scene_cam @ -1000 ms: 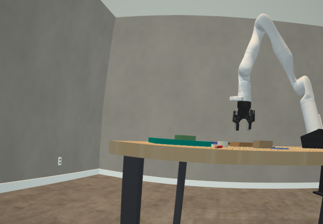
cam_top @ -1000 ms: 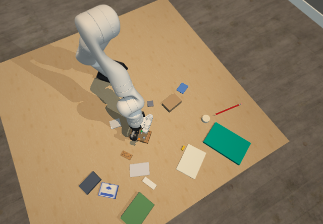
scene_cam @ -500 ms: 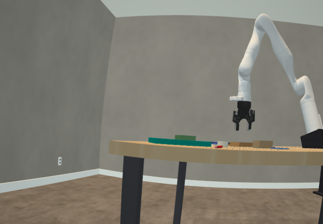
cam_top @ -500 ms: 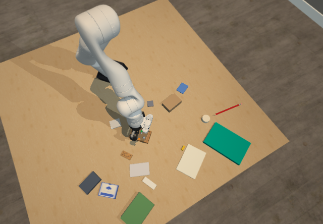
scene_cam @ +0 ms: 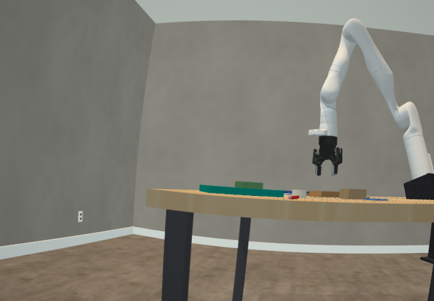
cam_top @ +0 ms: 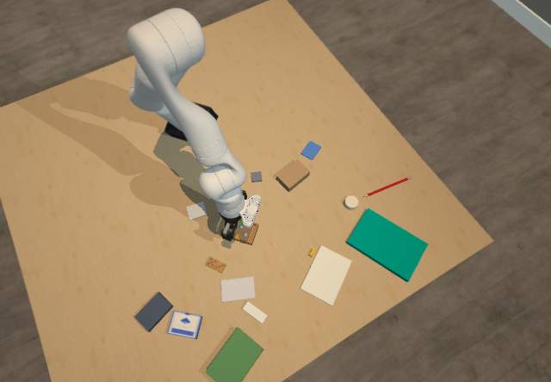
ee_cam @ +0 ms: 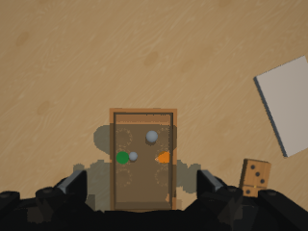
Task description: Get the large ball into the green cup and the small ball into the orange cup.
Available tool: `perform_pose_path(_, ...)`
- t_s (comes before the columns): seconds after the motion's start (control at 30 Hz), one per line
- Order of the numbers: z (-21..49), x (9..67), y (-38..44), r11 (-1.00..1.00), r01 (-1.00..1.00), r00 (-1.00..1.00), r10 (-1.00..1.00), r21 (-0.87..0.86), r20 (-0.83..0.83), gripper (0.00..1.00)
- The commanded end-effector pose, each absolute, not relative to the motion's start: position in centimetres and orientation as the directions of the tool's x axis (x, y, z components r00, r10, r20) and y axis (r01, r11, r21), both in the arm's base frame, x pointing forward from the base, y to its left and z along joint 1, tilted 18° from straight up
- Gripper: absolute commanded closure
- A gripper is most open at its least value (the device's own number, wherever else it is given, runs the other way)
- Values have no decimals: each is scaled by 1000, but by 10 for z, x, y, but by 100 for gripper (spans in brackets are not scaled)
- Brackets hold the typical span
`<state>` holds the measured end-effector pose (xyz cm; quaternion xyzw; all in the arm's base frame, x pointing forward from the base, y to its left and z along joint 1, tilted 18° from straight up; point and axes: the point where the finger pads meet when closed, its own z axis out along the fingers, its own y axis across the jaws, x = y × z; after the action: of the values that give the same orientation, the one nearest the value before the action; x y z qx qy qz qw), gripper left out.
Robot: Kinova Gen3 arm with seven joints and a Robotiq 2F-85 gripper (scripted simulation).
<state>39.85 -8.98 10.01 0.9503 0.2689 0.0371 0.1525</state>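
The covered wooden puzzle (ee_cam: 142, 112) (cam_top: 250, 236) lies flat on the table. In the wrist view, the large grey ball sits near its middle, away from both cups. The small grey ball rests right beside the green cup (ee_cam: 122, 157) at the left wall. The orange cup (ee_cam: 164, 157) at the right wall holds nothing. My gripper (ee_cam: 141, 183) (scene_cam: 326, 171) (cam_top: 227, 234) is open and empty. It hangs above the puzzle, one finger on each long side.
A domino (ee_cam: 255, 177) (cam_top: 215, 264) and a pale card (ee_cam: 286, 103) (cam_top: 195, 211) lie close to the puzzle. A cardboard box (cam_top: 292, 174), a teal book (cam_top: 386, 243), a cream sheet (cam_top: 325, 274) and a red pencil (cam_top: 386, 187) lie farther off.
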Motion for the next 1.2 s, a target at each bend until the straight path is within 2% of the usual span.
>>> perform_pose_path(0.0,100,399,-90,-809,500,852,523,310,-10,8)
perform_pose_path(1.17,59,405,-101,-809,500,852,523,310,-10,8)
